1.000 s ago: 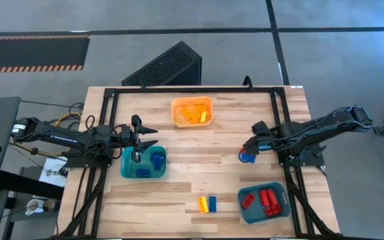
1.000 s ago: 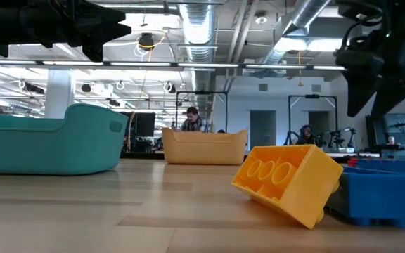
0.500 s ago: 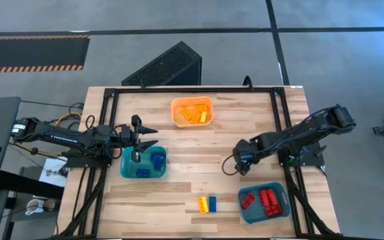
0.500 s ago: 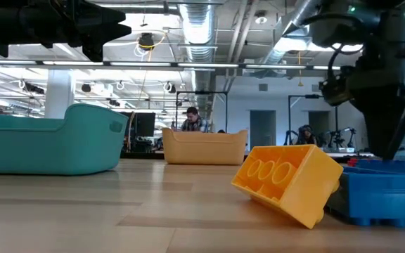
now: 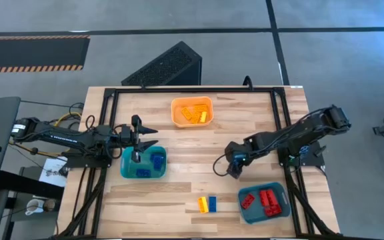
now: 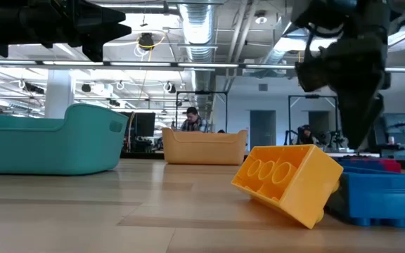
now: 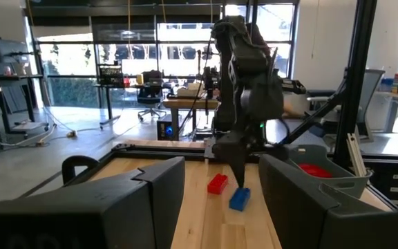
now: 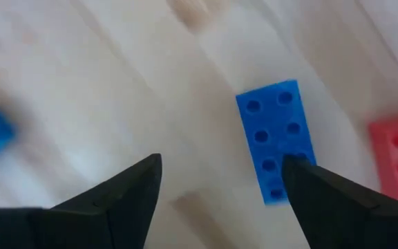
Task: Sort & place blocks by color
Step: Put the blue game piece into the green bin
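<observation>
Right gripper (image 5: 228,170) open above table, orange bin (image 5: 192,112) (yellow blocks (image 5: 195,115))

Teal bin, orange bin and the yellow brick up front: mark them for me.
Teal bin (image 5: 127,172): high view, on its left rim.
Orange bin (image 5: 176,112): high view, on its left wall.
Yellow brick (image 6: 287,183): low view, on its tilted front face.

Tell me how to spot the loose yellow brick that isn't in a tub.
On the wooden table, look at the edge farthest from the orange tub. Two bricks sit touching there, between the teal tub and the tub of red bricks. The yellow brick is the one tilted, leaning on its blue neighbour.
</observation>
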### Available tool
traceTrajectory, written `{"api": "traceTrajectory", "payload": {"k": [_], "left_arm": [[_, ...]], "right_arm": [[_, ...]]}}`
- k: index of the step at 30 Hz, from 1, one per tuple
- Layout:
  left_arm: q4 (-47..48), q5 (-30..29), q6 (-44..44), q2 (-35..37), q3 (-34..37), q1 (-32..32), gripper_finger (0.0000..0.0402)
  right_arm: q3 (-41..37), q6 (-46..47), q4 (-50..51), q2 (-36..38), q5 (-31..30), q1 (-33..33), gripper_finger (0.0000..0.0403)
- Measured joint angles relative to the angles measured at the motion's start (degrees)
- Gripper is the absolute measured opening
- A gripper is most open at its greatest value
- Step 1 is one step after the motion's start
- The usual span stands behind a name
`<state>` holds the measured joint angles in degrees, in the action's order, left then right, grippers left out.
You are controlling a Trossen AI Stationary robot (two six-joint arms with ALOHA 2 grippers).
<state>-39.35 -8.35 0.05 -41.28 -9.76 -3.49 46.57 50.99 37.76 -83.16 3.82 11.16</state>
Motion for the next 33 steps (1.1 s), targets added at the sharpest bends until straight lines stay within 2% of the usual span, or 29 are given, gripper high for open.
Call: {"api": "traceTrajectory", "payload": {"k": [4,12,21,25,29,33], "left_arm": [[-0.09,0.01,-0.02,0.00,0.00,-0.02,0.0174],[-0.10,0.12,-0.04,0.00,0.02,-0.01,0.0174],[-0.03,0.08,-0.04,0.00,0.02,0.00,0.0174],[0.05,0.07,-0.04,0.00,0.02,-0.02,0.0174],[0.04,0.05,-0.04,0.00,0.02,0.00,0.0174],[0.02,0.05,-0.04,0.00,0.02,0.00,0.0174]], "right_arm": [[2.21,-1.93,0.86,1.05,-1.23,0.02,0.0319],[2.66,-5.17,6.96,-1.33,-8.71,-0.04,0.0319],[2.76,-9.54,6.95,-10.70,-8.01,-0.03,0.0319],[3.14,-10.36,6.24,-13.86,-5.89,-0.09,0.0312],[3.13,-10.85,4.91,-14.42,-4.07,-0.11,0.0269],[3.43,-11.07,5.09,-11.85,-4.05,-0.11,0.0184]]}}
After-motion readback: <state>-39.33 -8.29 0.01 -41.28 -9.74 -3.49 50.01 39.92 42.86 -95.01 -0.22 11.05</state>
